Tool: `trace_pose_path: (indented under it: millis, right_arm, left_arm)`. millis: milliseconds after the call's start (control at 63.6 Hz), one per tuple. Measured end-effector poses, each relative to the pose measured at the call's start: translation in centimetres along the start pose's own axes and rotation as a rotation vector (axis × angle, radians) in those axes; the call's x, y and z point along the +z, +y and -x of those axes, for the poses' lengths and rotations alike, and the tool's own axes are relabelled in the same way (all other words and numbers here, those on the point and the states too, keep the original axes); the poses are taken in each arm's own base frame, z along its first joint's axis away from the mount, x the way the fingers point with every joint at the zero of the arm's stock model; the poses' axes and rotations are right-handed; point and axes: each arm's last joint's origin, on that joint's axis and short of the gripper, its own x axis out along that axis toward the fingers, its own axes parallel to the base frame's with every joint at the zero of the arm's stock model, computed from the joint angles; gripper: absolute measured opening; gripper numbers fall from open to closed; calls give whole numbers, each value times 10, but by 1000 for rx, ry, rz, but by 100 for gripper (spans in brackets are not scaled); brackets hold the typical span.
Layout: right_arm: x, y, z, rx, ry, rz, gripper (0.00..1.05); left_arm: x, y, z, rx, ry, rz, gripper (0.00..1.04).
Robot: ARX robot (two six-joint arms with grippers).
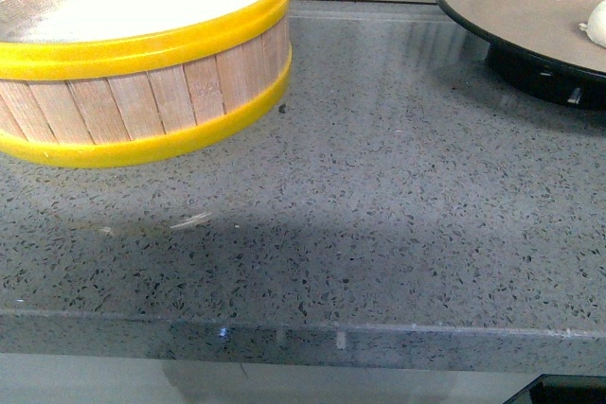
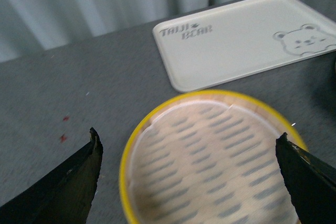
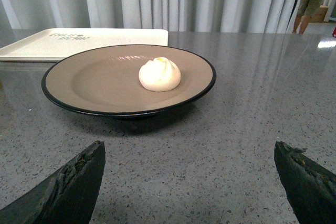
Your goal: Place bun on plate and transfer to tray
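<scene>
The small off-white steamed bun point(image 3: 159, 74) sits near the middle of the round grey-brown plate with the black rim point(image 3: 94, 72), which stands on the speckled grey counter point(image 1: 379, 186). The cream rectangular tray (bear drawing at one corner) point(image 2: 236, 40) lies just behind it, possibly touching. The right gripper point(image 3: 189, 145) faces the plate, jaws wide apart and empty. The left gripper point(image 2: 189, 135), equally spread and empty, hangs over the yellow-rimmed wooden steamer basket point(image 2: 126, 150).

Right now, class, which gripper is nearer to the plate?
Right. The right gripper is open, low, facing the plate with the bun on it. The left gripper is open above the steamer basket, which stands apart from the plate.
</scene>
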Motion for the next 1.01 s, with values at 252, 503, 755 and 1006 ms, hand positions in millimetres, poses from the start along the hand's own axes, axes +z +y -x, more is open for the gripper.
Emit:
trace_pose_path:
  millis: [252, 503, 755, 1006]
  right_arm:
    - [0, 0, 0, 0, 0, 0, 96]
    - [0, 0, 0, 0, 0, 0, 96]
    - [0, 0, 0, 0, 0, 0, 96]
    - [0, 0, 0, 0, 0, 0, 96]
  left_arm:
    - [-47, 42, 30, 146, -203, 145, 79]
    - [-107, 24, 36, 171, -265, 194, 32]
    - [-137, 8, 40, 180, -267, 208, 4]
    - [-158, -8, 42, 164, -266, 207, 4]
